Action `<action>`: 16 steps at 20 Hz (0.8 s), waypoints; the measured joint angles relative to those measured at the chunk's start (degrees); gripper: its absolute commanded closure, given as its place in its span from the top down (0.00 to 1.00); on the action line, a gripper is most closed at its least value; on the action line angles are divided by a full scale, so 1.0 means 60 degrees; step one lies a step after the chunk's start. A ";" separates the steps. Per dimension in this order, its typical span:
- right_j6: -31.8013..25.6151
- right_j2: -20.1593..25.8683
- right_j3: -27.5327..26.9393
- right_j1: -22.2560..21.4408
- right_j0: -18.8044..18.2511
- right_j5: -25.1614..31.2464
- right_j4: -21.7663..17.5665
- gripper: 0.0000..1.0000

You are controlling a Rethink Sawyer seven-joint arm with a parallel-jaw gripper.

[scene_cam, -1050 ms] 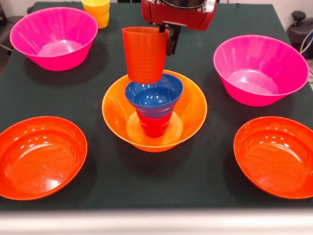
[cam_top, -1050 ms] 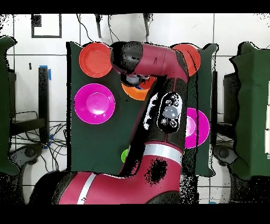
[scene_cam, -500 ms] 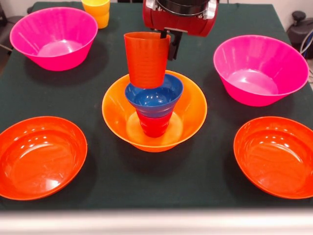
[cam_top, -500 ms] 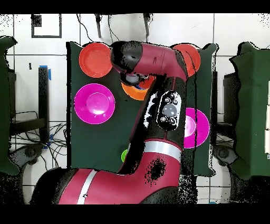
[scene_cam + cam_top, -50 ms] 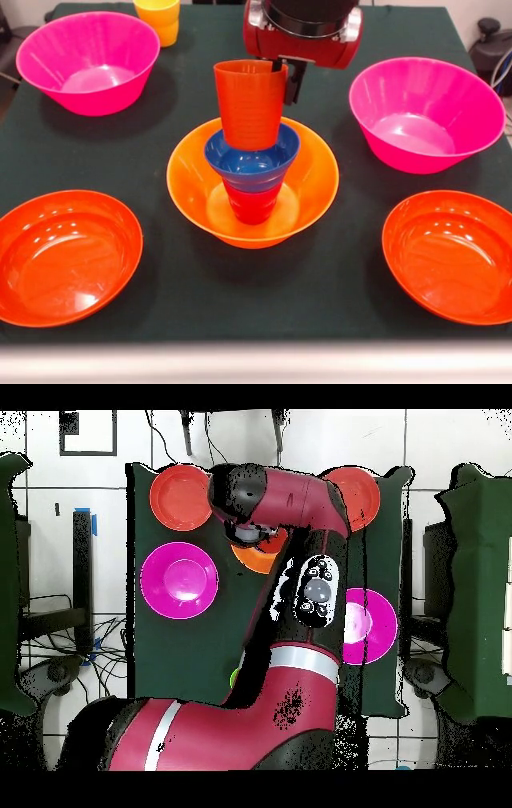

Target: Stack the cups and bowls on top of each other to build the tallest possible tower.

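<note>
The orange cup (image 5: 250, 104) is upright, its base above the small blue bowl (image 5: 252, 160) – atop the red cup (image 5: 253, 204) in the large orange bowl (image 5: 312, 188) mid-table; the gripper (image 5: 282, 72) pinches its rim; pink bowls (image 5: 428, 112) flank – shallow red-orange bowls (image 5: 68, 256) nearer.

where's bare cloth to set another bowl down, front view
Roomiest is the front strip between the two red-orange bowls, below the large orange bowl. Narrower gaps lie between that bowl and each pink bowl. The centre is crowded: the pincer holds the orange cup over the blue bowl.
</note>
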 measured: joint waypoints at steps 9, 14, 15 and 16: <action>0.0000 -0.0032 0.0000 0.0000 0.0144 0.0001 0.0005 0.00; 0.0000 -0.0047 0.0000 0.0000 0.0167 0.0001 0.0005 0.00; 0.0000 -0.0049 0.0000 0.0000 0.0167 0.0001 0.0003 0.00; 0.0000 -0.0058 0.0000 0.0000 0.0166 0.0001 0.0003 0.00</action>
